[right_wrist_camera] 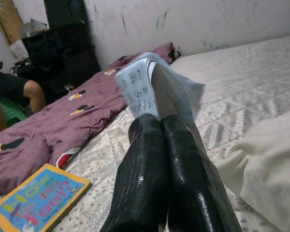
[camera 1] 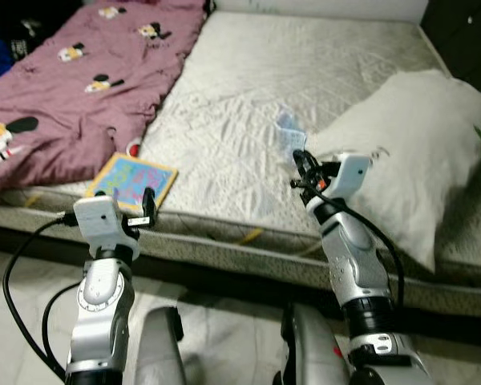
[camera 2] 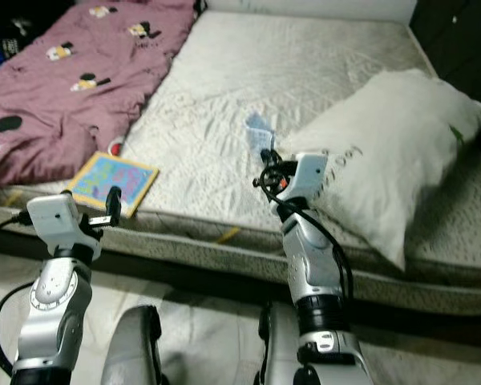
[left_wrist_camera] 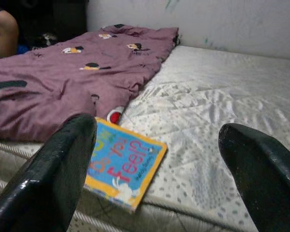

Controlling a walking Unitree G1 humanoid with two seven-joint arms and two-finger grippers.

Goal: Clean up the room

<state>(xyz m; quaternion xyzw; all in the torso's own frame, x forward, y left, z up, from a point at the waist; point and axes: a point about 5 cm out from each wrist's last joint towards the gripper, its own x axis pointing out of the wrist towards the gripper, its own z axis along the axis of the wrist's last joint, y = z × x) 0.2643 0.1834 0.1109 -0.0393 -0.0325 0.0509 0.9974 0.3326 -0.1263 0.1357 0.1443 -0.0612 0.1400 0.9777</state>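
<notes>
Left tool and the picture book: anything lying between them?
Nothing. In the left wrist view the open left tool looks straight at the picture book, with only bare mattress edge in between.

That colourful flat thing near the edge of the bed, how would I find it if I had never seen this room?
Start at the bare mattress, then go to its near edge, beside the purple blanket. The children's book lies flat there, just ahead of the open left gripper. It alone is stiff and square, with a yellow border and bright letters on blue.
</notes>
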